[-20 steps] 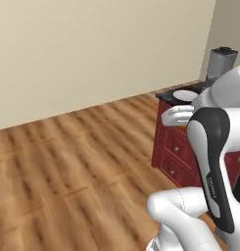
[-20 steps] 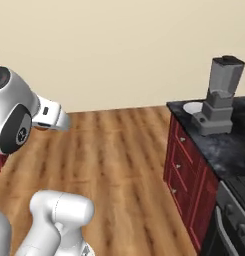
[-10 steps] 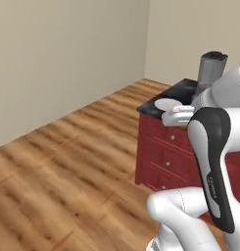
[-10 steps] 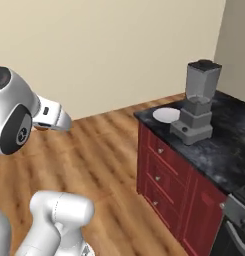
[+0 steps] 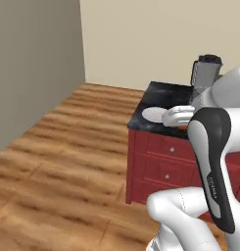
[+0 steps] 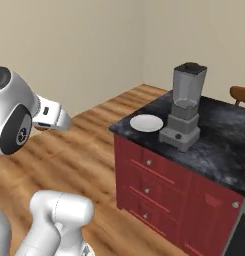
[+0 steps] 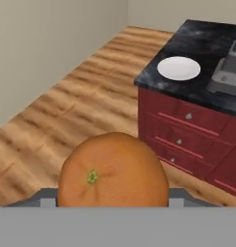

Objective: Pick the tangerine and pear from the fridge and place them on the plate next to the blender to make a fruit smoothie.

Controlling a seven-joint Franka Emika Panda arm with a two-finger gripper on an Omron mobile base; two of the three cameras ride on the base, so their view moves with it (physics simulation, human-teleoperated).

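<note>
Carrying the tangerine [image 7: 113, 170] clamped in my hand [image 7: 112, 195]; the plate [image 7: 178, 68] lies ahead, rightward, on the worktop [image 7: 206, 58].

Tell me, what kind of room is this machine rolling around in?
Most likely a kitchen, a computer-rendered one. A blender and a white plate sit on a dark stone counter above red drawers, with wood flooring around. The gripper holds a tangerine.
</note>
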